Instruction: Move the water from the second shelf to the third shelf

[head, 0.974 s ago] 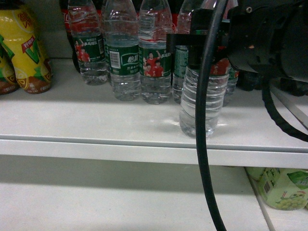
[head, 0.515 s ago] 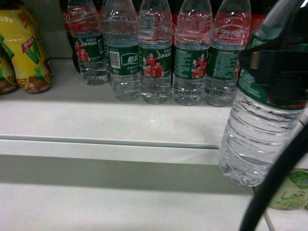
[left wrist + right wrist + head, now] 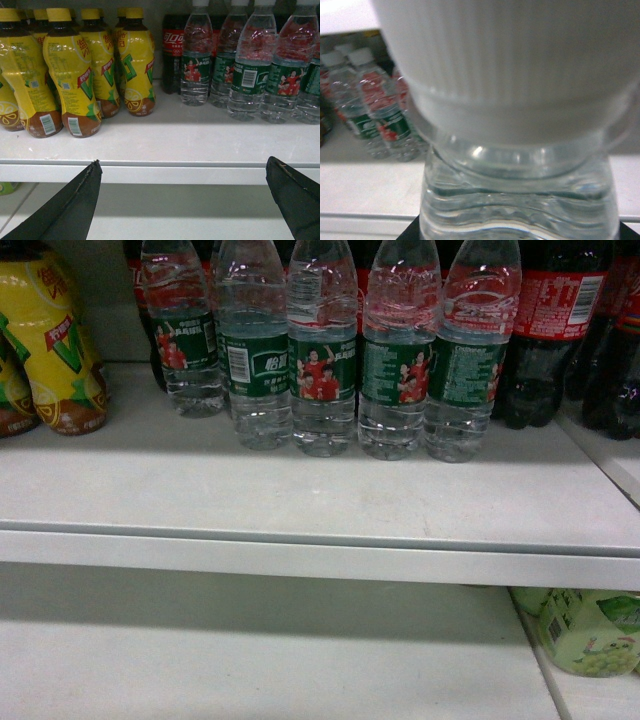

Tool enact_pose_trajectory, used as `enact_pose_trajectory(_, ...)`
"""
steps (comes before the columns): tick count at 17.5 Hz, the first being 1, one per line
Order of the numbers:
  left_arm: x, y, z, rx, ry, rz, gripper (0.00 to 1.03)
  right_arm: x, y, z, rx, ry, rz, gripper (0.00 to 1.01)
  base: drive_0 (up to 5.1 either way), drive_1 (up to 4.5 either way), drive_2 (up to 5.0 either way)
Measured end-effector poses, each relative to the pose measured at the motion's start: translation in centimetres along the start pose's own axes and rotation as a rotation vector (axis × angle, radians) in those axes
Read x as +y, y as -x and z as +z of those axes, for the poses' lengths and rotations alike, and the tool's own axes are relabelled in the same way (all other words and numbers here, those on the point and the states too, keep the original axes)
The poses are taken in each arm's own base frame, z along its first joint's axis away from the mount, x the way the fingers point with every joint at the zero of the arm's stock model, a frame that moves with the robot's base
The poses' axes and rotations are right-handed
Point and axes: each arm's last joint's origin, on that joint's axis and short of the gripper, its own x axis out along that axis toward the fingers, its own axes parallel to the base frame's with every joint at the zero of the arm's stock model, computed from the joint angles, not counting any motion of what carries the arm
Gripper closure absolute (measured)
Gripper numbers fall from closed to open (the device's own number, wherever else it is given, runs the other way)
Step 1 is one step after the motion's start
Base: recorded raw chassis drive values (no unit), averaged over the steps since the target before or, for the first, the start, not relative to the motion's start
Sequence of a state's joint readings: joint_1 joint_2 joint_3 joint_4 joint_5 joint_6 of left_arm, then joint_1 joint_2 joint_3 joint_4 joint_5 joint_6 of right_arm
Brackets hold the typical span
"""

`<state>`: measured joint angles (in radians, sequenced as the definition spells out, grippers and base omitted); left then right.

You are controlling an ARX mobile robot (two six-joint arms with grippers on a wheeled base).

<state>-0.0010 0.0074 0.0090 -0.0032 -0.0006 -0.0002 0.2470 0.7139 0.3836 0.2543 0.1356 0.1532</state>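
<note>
In the right wrist view the water bottle (image 3: 520, 200) fills the frame, its white ribbed cap (image 3: 510, 65) at the top. My right gripper (image 3: 517, 236) is shut on it, with only dark finger corners showing at the bottom edge. Several more water bottles (image 3: 320, 370) with dark green labels stand in a row at the back of the upper shelf (image 3: 300, 550). My left gripper (image 3: 184, 162) hangs open and holds nothing, level with that shelf's front edge (image 3: 175, 172). Neither gripper appears in the head view.
Yellow drink bottles (image 3: 55, 340) stand at the left of the upper shelf, and dark cola bottles (image 3: 550, 330) at the right. A pale green pack (image 3: 590, 630) lies at the right of the lower shelf (image 3: 250, 660). Yellow bottles (image 3: 75, 75) crowd the left wrist view.
My right arm lifted one water bottle off the shelf front, carried it right and toward the camera, then out of the head view. The row behind stayed put.
</note>
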Motion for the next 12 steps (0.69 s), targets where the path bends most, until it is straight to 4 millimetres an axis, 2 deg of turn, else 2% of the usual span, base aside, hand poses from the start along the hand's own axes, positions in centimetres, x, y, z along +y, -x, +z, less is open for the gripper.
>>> enact_pose_trajectory(2, 0.0, 0.0, 0.0, 0.000, 0.000, 0.000, 0.05, -1.4, 0.9, 0.4, -0.058, -0.018, -0.097, 0.58, 0.0, 0.00, 0.0)
enact_pose_trajectory(5, 0.0, 0.0, 0.0, 0.000, 0.000, 0.000, 0.05, -2.9, 1.2, 0.6, -0.067, -0.035, -0.178, 0.58, 0.0, 0.00, 0.0)
enact_pose_trajectory(12, 0.0, 0.0, 0.0, 0.000, 0.000, 0.000, 0.05, -2.4, 1.9, 0.2, -0.037, -0.054, -0.109, 0.58, 0.0, 0.00, 0.0)
